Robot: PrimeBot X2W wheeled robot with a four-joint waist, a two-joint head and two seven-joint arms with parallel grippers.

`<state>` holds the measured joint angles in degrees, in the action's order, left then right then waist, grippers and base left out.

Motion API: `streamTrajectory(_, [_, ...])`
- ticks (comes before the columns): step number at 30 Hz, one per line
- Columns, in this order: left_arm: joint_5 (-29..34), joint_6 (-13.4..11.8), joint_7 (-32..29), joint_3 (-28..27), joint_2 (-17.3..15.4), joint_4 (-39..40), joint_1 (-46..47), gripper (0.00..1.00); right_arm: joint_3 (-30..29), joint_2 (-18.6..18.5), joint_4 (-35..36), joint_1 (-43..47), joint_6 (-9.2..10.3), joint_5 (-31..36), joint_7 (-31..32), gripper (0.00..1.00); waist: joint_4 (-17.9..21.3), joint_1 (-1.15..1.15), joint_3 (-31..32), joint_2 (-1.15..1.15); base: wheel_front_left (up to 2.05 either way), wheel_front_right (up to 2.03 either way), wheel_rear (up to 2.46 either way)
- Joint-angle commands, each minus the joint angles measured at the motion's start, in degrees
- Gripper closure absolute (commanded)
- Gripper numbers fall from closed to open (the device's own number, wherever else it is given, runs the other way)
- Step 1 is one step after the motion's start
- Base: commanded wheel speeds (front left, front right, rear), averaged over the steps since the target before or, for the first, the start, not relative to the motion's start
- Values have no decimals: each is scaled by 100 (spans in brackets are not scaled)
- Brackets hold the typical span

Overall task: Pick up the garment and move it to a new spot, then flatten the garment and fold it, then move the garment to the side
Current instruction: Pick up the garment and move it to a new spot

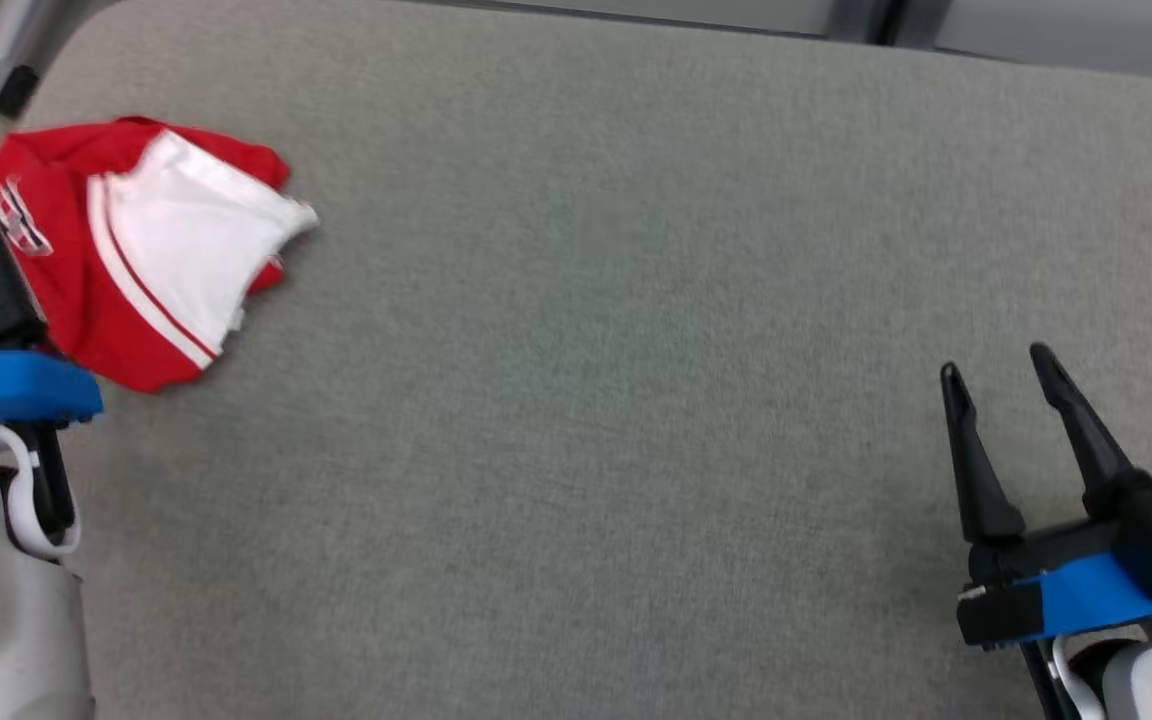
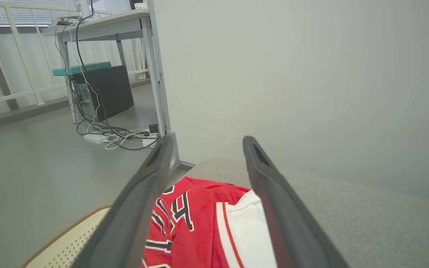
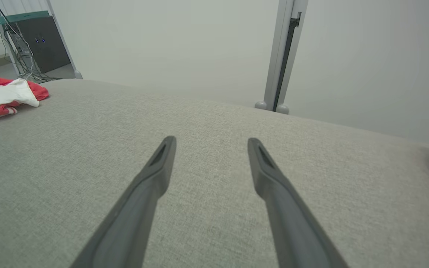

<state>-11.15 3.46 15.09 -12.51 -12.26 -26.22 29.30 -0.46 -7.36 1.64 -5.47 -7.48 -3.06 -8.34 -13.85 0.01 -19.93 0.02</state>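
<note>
- At the far left corner of the grey table (image 1: 586, 400), the red-and-white garment (image 1: 136, 250) lies bunched, close to the edge.
- Left gripper (image 2: 207, 141) hovers over it, jaws spread wide, holding nothing.
- Right gripper (image 1: 996, 362) sits at the near right, well apart, jaws equally wide and empty.
- Step in hand, as judged: the pickup. Lower the left gripper astride a thick fold, close on several layers, lift clear, then carry toward the centre.

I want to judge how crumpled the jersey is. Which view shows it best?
The head view: nearly the whole red and white jersey lies bunched. The left wrist view shows part between the fingers of the left gripper; the right wrist view, a small bit.
</note>
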Motion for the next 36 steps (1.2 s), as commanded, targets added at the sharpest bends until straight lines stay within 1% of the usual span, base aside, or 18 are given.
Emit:
streamTrajectory(1, [-29,25,11,-51,-92,-162,222,0,-20,-32,151,-65,-3,41,49,0,46,-1,-165,-2,0,0,0])
streamTrajectory(6, [-85,111,12,-113,-417,-964,998,0,-165,-98,723,-125,-3,159,233,0,265,-1,-652,-2,0,0,0])
streamTrajectory(8, [-174,150,-10,-147,-469,-1368,1246,0,-211,-120,929,-132,-3,190,308,0,311,-1,-805,-2,0,0,0])
streamTrajectory(14, [-373,298,-407,-63,-738,-2565,1900,0,-288,-249,1347,-27,-3,227,505,0,402,-1,-1124,-2,0,0,0])
streamTrajectory(19, [-476,374,-1202,168,-856,-3466,2273,0,-391,-332,1526,43,-2,206,586,0,411,-1,-1228,-2,0,0,0])
streamTrajectory(21, [-534,397,-1399,231,-893,-3679,2392,0,-405,-346,1561,45,-2,196,609,0,412,-1,-1244,-2,0,0,0])
streamTrajectory(23, [-640,405,-1673,269,-866,-3923,2438,0,-396,-340,1589,29,-2,194,626,0,407,-1,-1240,-2,0,0,0])
streamTrajectory(26, [-771,401,-2283,363,-811,-4269,2523,0,-357,-333,1581,16,-2,196,641,0,397,-1,-1206,-2,0,0,0])
streamTrajectory(29, [-911,403,-2790,526,-748,-4393,2557,0,-312,-320,1549,8,-3,208,657,0,400,-1,-1154,-2,0,0,0])
streamTrajectory(30, [-971,405,-2926,570,-736,-4402,2570,33,-303,-321,1536,3,-3,202,663,0,406,-1,-1134,-2,0,0,0])
streamTrajectory(31, [-1054,405,-3079,593,-721,-4418,2578,33,-285,-317,1525,3,-2,199,663,0,415,-1,-1109,-2,0,0,0])
streamTrajectory(32, [-1104,406,-3232,642,-725,-4429,2575,100,-271,-313,1512,2,-3,191,665,0,427,-1,-1085,-2,0,0,0])
streamTrajectory(34, [-1200,406,-3423,737,-796,-4404,2531,100,-244,-313,1484,0,-2,154,644,0,467,-1,-1031,-2,0,0,0])
streamTrajectory(36, [-1301,406,-3479,818,-834,-4302,2474,100,-223,-292,1442,2,-3,138,607,0,511,-1,-969,-2,0,0,0])
